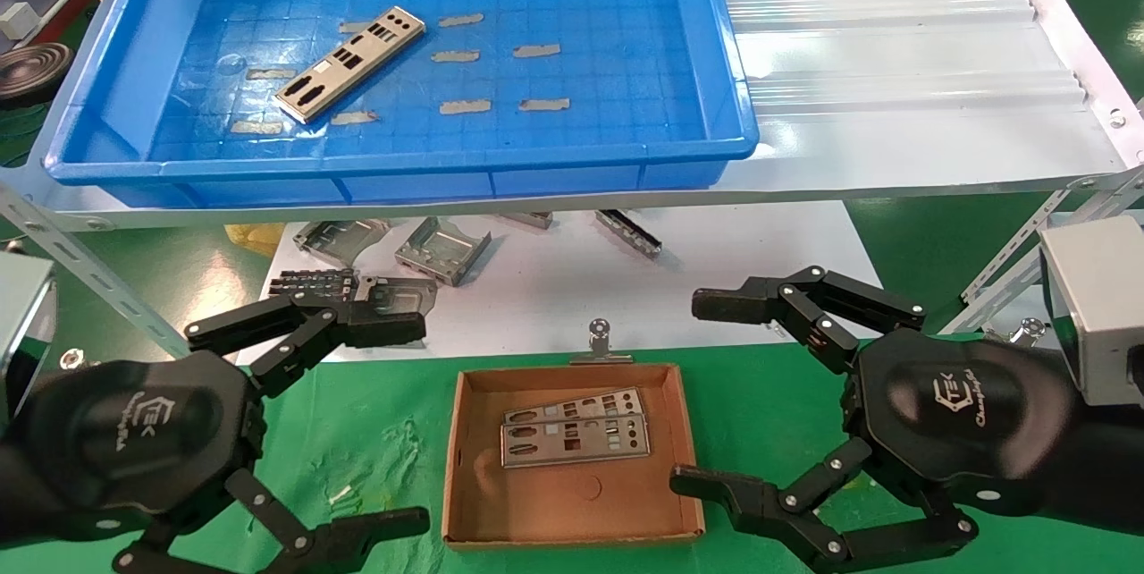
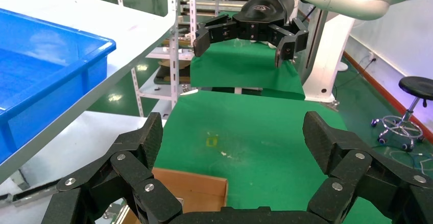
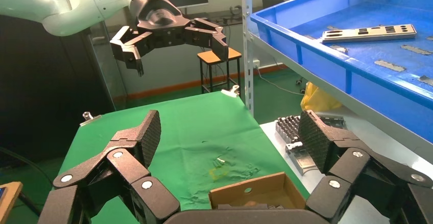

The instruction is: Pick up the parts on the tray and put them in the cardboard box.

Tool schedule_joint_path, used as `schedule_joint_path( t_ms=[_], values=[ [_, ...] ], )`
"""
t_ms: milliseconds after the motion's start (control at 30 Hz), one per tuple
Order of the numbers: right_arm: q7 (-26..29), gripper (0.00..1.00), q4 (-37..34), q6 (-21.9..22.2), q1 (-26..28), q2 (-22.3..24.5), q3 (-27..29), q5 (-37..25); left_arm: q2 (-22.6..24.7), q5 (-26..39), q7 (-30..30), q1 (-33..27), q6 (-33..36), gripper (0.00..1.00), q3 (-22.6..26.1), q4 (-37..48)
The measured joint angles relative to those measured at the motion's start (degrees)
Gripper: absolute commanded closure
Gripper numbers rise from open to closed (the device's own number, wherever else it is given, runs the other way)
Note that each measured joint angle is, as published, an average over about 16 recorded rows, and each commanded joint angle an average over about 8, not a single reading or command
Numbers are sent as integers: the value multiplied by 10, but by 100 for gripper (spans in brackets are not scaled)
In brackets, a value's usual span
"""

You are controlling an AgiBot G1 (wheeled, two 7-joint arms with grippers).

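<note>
Both sets of jaws spread wide and empty: left gripper (image 1: 357, 426) and right gripper (image 1: 706, 395) hovering either side of the cardboard box (image 1: 465, 502) on the green tabletop (image 1: 375, 458). Two parts (image 1: 576, 437) already inside, overlapping. One part (image 1: 350, 64) left, flat on the tray (image 1: 402, 167) up on the shelf (image 1: 894, 64). Roughly two-thirds through, judging by that count.

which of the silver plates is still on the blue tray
The lone plate lying diagonally in the tray; the other two overlap inside the cardboard box.
</note>
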Motion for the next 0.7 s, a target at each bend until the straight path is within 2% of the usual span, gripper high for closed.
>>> schedule_joint_path(
  t_ms=[700],
  values=[
    [0, 0, 0, 0, 0, 0, 0, 0, 0, 0, 0, 0, 0, 0, 0, 0]
  ],
)
